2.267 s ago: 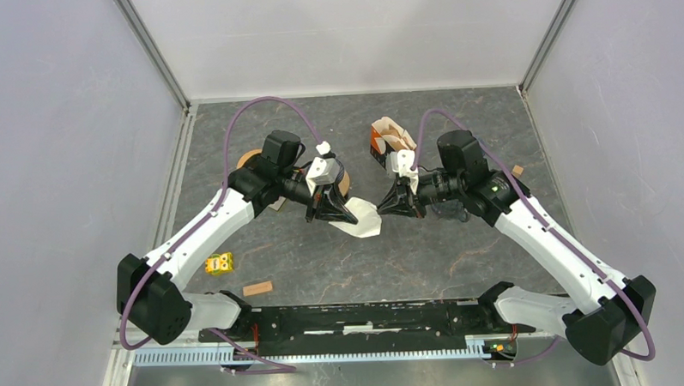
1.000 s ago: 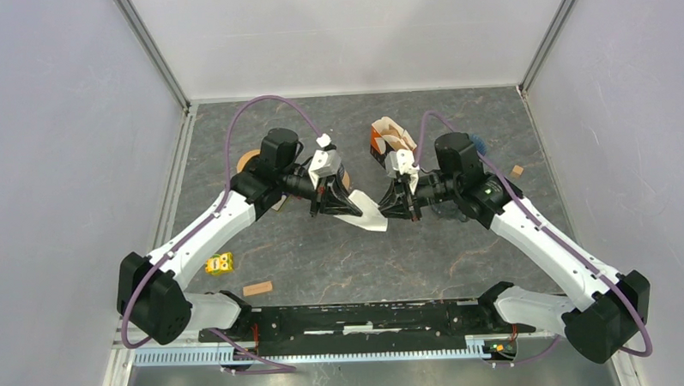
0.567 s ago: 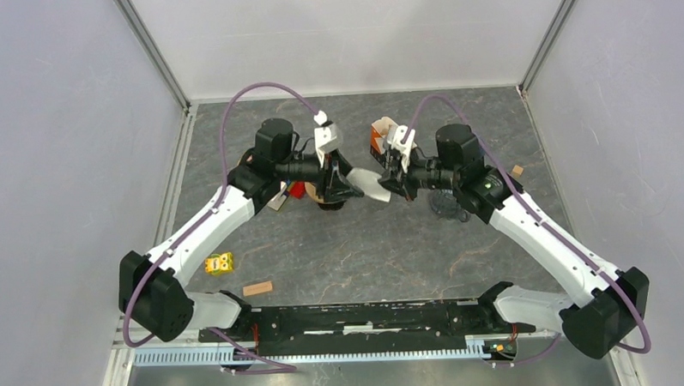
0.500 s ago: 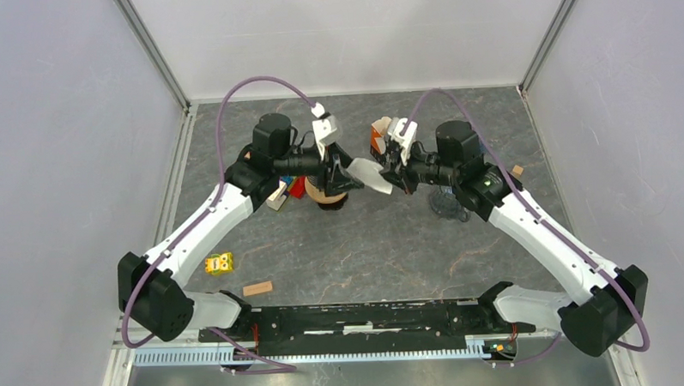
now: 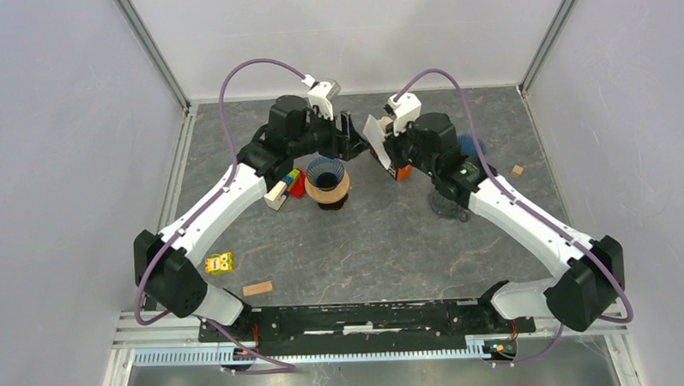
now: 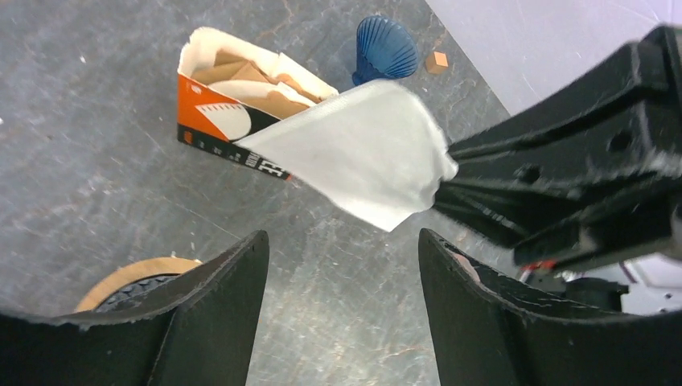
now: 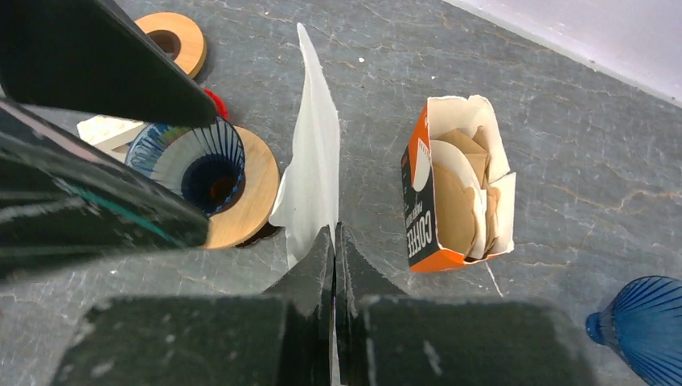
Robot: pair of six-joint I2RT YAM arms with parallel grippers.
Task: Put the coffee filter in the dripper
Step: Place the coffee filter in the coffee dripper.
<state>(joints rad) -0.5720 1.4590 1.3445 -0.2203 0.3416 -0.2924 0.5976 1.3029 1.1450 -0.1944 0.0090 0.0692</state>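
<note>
**A:** What's lying about, starting from the arm bases?

**B:** Nearest are a wooden block (image 5: 257, 289) and a yellow toy (image 5: 219, 263). Farther in, some colored blocks (image 5: 290, 179) sit just left of the dripper (image 5: 327, 180), a blue ribbed cone on a wooden ring. A flat wooden disc (image 7: 173, 36) lies near it. Beyond that, the orange coffee filter box (image 6: 233, 121) lies open on the table. Past the box are a second blue dripper (image 6: 384, 55) and a small wooden cube (image 6: 437, 62).

**A:** And the filter?

**B:** The white coffee filter (image 7: 315, 173) is held up off the table, not in the cone. In the right wrist view it hangs between the dripper and the box. One corner sits in the right gripper (image 7: 334, 235), and the rest fans out toward the left gripper (image 6: 342, 235).

**A:** And the pincers?

**B:** The right one's fingers are pressed together on that corner. The left one's are spread wide and hold nothing. The filter is ahead of their tips, not touching them.
</note>
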